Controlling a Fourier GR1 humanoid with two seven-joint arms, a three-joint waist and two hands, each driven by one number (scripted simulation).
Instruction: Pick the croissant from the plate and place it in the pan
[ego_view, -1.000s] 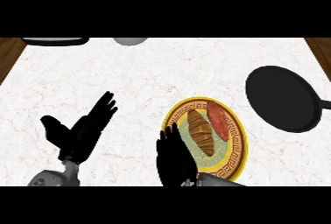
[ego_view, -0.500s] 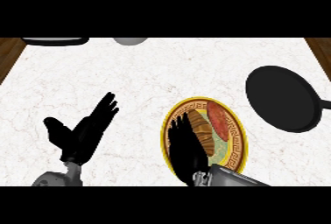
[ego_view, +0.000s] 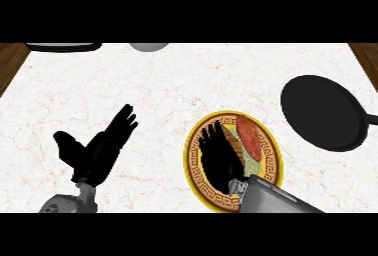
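Observation:
A yellow-rimmed plate (ego_view: 198, 172) lies on the marble counter at the lower middle. My right hand (ego_view: 216, 157) is spread over the plate's left half, its fingers straight and pointing away from me. It covers most of the croissant (ego_view: 235, 145), of which only a brown sliver shows along the hand's right side. The black pan (ego_view: 321, 112) sits to the upper right of the plate, its handle running off toward the right edge. My left hand (ego_view: 96, 149) rests open at the lower left, well away from the plate.
A dark object (ego_view: 63, 46) and a grey rounded object (ego_view: 148, 46) sit at the counter's far edge, top left. Wooden floor shows past the counter's left and right corners. Bare marble lies between the plate and the pan.
My right hand has moved right and forward from the plate's left rim onto the croissant, hiding most of it. The left hand has barely shifted.

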